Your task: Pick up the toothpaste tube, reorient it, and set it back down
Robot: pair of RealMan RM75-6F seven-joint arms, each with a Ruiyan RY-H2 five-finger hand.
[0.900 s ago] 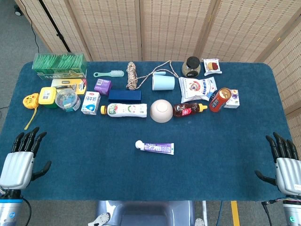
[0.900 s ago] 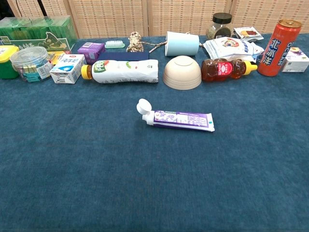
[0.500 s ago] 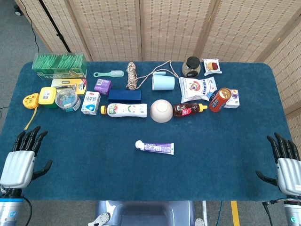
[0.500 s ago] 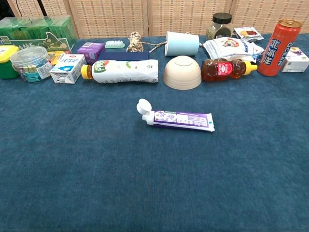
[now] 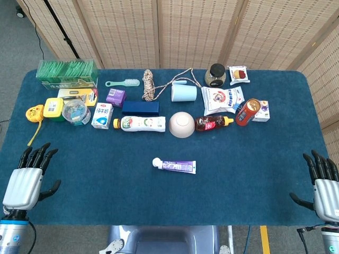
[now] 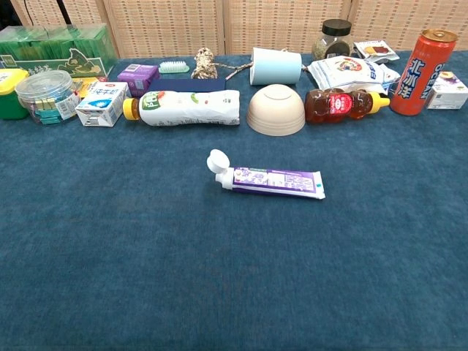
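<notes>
- Head view gives me the white and purple toothpaste tube (image 5: 175,165) flat on the blue cloth table (image 5: 106,164), cap flipped up at its left end, in front of the upturned beige bowl (image 5: 181,125).
- My left hand (image 5: 25,180) sits at the near-left edge, fingers spread, holding nothing.
- My right hand (image 5: 324,188) sits near-right, seemingly likewise, though partly cropped.

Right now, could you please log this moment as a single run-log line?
phase: pre-grasp | toothpaste tube: flat on table, untouched, cap leftward | left hand: open, near edge | right hand: open, near edge
</notes>
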